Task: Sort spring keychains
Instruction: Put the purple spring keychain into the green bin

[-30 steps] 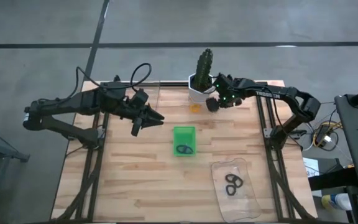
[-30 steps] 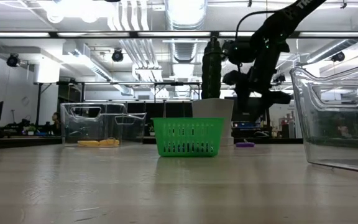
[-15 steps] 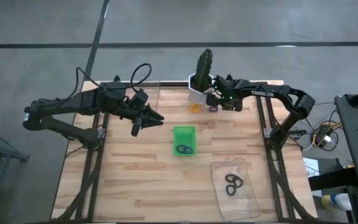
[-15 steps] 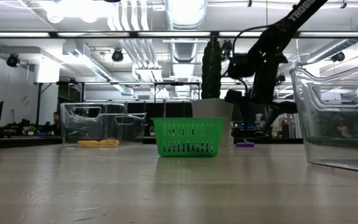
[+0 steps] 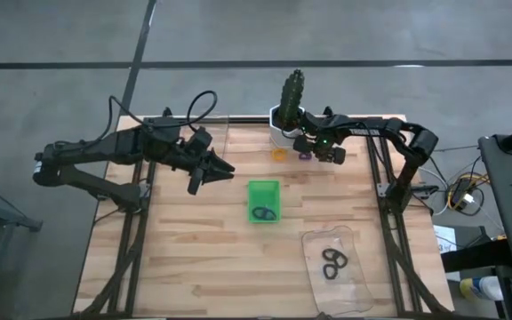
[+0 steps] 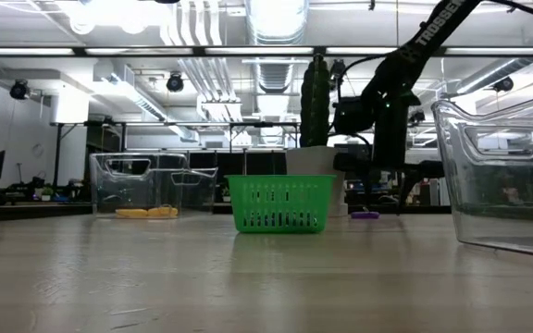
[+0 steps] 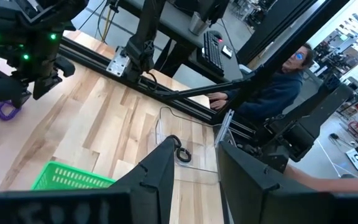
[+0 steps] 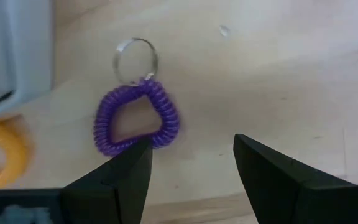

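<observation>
Spring keychains are spread over several places on the table [image 5: 194, 258]: a purple keychain [image 8: 137, 123] lies on the bare wood near the white plant pot [image 5: 283, 132], with an orange keychain [image 5: 279, 154] just beside it. Dark keychains [image 5: 264, 213] sit in the green tray [image 5: 262, 188], and more dark ones [image 5: 332, 263] lie in the clear tray [image 5: 349, 289] nearer the front.

Over the last second the right gripper [image 8: 188, 165] has swung in from beside the pot and come down over the purple loop, so this looks like the approach for the next pick. Its fingers stand wide apart and hold nothing. One fingertip [image 8: 135, 158] overlaps the coil's edge in the wrist view, though contact cannot be confirmed; the other stands clear over bare wood. The loop is off-centre between the jaws.

The left gripper [image 5: 212, 169] hovers over the table's left half, unmoved, its fingers parted and empty.
</observation>
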Robot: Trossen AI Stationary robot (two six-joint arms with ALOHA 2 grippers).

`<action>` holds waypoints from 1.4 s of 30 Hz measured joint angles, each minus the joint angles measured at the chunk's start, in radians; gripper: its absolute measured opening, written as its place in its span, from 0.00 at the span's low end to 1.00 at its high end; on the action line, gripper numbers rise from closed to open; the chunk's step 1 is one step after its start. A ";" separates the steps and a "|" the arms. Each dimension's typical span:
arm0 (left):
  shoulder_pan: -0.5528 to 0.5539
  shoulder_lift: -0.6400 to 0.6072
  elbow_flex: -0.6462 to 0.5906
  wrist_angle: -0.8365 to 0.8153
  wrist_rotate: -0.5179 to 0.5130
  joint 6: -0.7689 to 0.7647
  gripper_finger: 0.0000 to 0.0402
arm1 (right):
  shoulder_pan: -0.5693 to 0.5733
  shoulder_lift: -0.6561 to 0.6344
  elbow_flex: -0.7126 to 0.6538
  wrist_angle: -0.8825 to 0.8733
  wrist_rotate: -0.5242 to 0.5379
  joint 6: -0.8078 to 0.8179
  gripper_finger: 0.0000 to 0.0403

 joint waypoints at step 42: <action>0.002 -0.001 0.000 0.016 -0.030 0.017 0.29 | 0.014 0.002 0.021 -0.195 0.018 0.062 0.54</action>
